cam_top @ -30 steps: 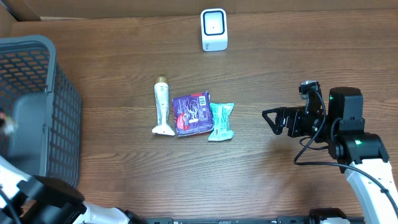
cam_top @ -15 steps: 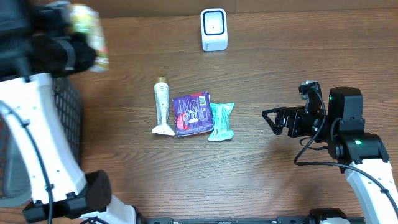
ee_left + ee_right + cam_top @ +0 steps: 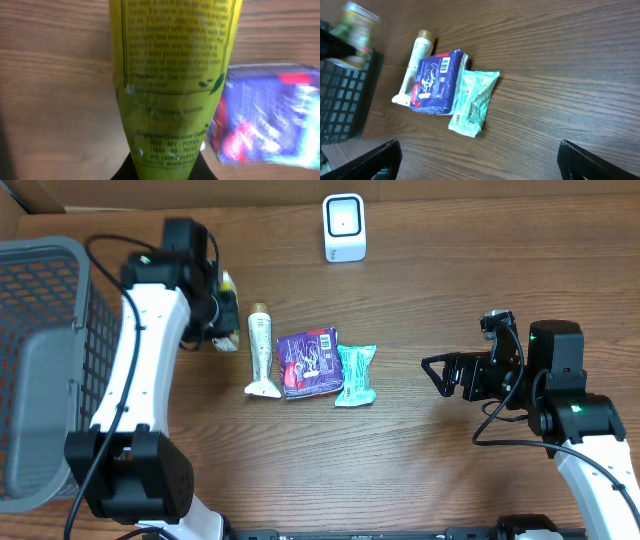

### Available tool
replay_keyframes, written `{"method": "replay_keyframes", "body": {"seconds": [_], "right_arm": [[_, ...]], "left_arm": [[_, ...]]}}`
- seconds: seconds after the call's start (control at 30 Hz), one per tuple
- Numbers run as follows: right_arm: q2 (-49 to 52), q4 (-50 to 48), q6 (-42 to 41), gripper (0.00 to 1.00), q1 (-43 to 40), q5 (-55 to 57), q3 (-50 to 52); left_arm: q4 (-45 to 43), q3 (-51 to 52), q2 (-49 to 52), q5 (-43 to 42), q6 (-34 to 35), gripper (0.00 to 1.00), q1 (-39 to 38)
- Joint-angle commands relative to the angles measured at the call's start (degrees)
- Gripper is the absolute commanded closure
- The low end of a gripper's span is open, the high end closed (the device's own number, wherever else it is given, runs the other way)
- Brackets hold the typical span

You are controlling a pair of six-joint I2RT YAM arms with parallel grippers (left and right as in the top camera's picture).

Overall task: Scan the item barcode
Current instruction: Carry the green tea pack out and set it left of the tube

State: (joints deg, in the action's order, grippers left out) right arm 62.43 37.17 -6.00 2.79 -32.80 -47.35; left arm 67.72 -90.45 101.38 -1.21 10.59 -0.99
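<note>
My left gripper [image 3: 212, 318] is shut on a green drink packet [image 3: 228, 290], held just left of the cream tube [image 3: 261, 350]. In the left wrist view the packet's printed label [image 3: 175, 75] fills the middle, and the dark jaws clamp its lower end at the frame's bottom edge. No barcode shows on the side I see. The white scanner [image 3: 344, 227] stands at the back centre of the table. My right gripper [image 3: 432, 372] is open and empty at the right, pointing left; its fingertips [image 3: 375, 160] frame bare table.
A purple packet [image 3: 308, 363] and a teal packet [image 3: 356, 374] lie beside the tube in mid-table. A grey mesh basket [image 3: 40, 360] fills the left edge. The right wrist view shows the tube [image 3: 415, 65], the purple packet [image 3: 436, 80], the teal packet [image 3: 472, 102] and the basket [image 3: 345, 100].
My left arm has swung out from over the basket and rightward over the table, carrying the green packet to beside the tube. The right arm has not moved.
</note>
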Motion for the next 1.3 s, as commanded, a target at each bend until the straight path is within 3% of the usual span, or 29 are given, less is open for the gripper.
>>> {"method": "replay_keyframes", "body": {"seconds": [0.0, 0.13, 0.37, 0.83, 0.9, 0.97, 1.1, 1.27], "right_arm": [[0.02, -0.17, 0.09, 0.0, 0.42, -0.17, -1.79], [0.02, -0.04, 0.09, 0.0, 0.42, 0.94, -1.79], [0.02, 0.44, 0.09, 0.0, 0.42, 1.2, -1.79], [0.02, 0.81, 0.07, 0.0, 0.42, 1.18, -1.79], [0.02, 0.92, 0.07, 0.0, 0.42, 1.18, -1.79], [0.02, 1.07, 0.07, 0.0, 0.42, 1.18, -1.79], [0.02, 0.96, 0.02, 0.0, 0.42, 1.14, -1.79], [0.02, 0.44, 0.0, 0.0, 0.42, 1.14, -1.79]], "left_arm": [[-7.98, 7.82, -0.42, 2.03, -1.53, 0.96, 0.33], [-21.16, 18.12, -0.42, 2.03, -5.77, 0.96, 0.33], [-38.25, 32.76, -0.39, -1.33, -4.15, 0.95, 0.09], [-42.45, 36.46, -0.42, -14.32, -4.11, 0.93, -5.09], [-42.49, 36.46, -0.39, -14.21, -2.97, 0.83, -6.4], [-42.27, 36.44, -0.42, -13.73, -1.66, 0.6, -7.28], [-39.3, 35.26, -0.63, -11.02, -0.04, 0.46, -6.91], [-27.87, 26.86, -1.92, -6.97, 0.24, 0.22, -4.22]]}}
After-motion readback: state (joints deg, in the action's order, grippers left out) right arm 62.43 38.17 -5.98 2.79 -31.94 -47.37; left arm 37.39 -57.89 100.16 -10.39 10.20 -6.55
